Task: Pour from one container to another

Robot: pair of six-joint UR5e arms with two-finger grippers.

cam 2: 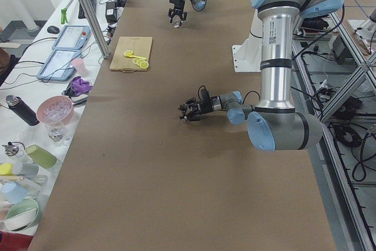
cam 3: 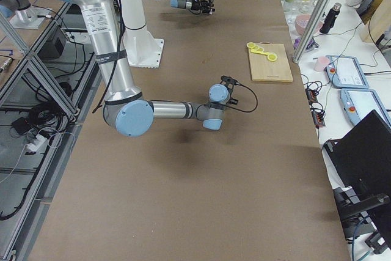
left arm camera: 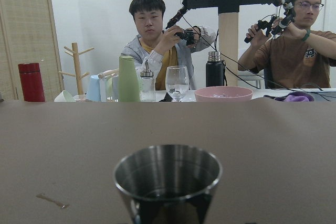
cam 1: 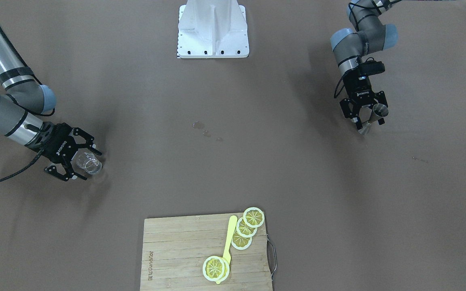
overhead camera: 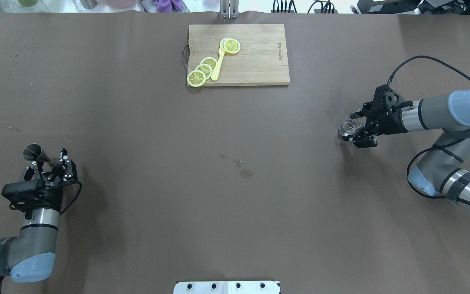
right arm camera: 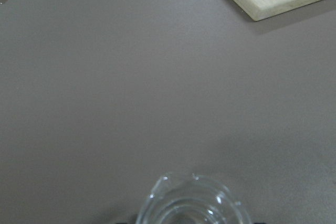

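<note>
A steel jigger (overhead camera: 33, 151) stands at the table's left side between the fingers of my left gripper (overhead camera: 48, 161), which is closing on its waist. In the front-facing view this gripper (cam 1: 368, 122) and the jigger (cam 1: 375, 114) are at the right. The left wrist view shows the jigger's open cup (left arm camera: 168, 177) close up. A clear glass (overhead camera: 348, 126) sits low over the table at the right, with my right gripper (overhead camera: 349, 128) open around it from the side. The glass (cam 1: 89, 163) also shows at the left of the front-facing view, and its rim (right arm camera: 191, 203) in the right wrist view.
A wooden cutting board (overhead camera: 259, 61) with lemon slices (overhead camera: 202, 71) and a yellow utensil (overhead camera: 217, 65) lies at the far middle edge. Small water drops (overhead camera: 243, 171) mark the table's centre. The white robot base (cam 1: 212, 30) stands at the near edge.
</note>
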